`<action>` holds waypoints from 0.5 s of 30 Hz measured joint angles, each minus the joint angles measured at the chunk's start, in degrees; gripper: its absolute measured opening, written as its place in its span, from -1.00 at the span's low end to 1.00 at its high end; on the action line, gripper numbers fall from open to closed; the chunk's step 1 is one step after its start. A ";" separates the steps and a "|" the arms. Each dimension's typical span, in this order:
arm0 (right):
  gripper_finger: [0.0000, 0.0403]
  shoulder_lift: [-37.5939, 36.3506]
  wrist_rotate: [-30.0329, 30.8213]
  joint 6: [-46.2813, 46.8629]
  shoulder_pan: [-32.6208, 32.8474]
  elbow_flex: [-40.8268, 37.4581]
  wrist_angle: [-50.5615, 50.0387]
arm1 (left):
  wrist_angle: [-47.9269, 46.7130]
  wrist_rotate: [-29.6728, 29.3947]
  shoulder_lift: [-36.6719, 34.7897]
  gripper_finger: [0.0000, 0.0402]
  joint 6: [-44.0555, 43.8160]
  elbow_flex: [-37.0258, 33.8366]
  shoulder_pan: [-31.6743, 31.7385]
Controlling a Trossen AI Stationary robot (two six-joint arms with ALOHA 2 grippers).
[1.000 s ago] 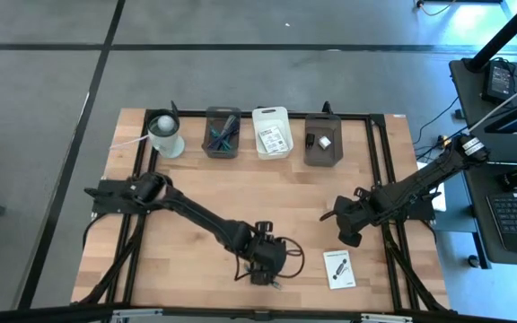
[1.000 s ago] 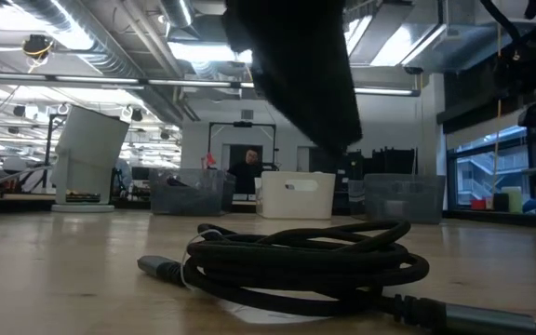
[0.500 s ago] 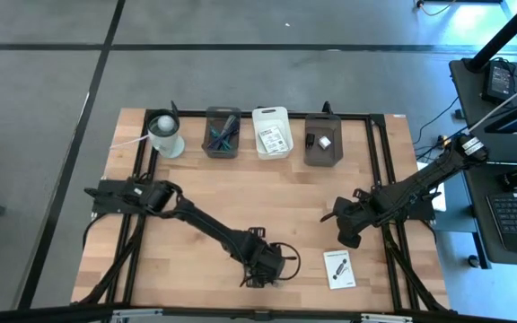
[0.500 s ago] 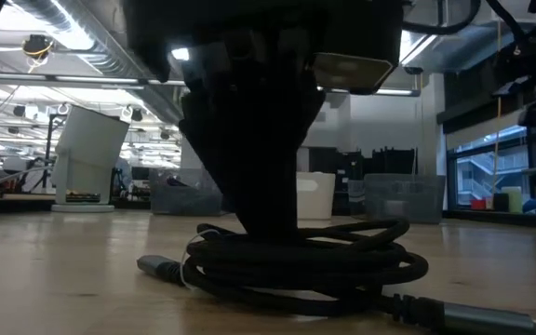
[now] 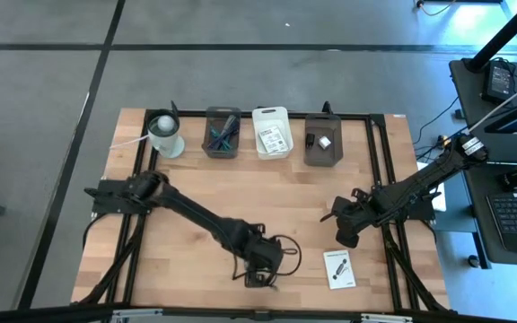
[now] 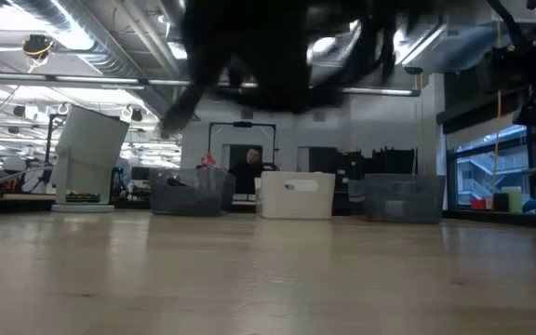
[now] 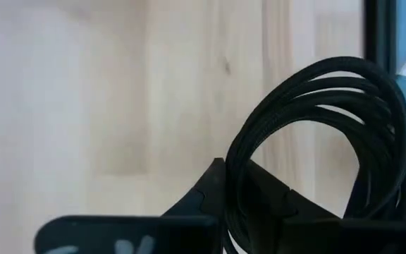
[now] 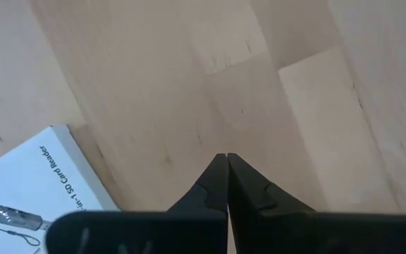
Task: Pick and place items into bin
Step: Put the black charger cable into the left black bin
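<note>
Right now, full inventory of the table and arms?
coiled cable: 1, black, lifted off the wood in the left gripper
printed card: 1, white, near edge, right of the cable
bins: 3, two grey, one white, far edge
teal sticks: several, in left grey bin
second card: 1, white, in white bin
stand-like thing: 1, white, far left
left gripper: shut on cable
right gripper: shut, empty, above bare wood beside the card
</note>
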 joint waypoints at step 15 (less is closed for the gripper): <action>-1.00 0.00 3.19 0.04 -0.01 0.02 10.29 | -26.88 -16.44 -20.47 -0.89 -12.26 -0.11 17.25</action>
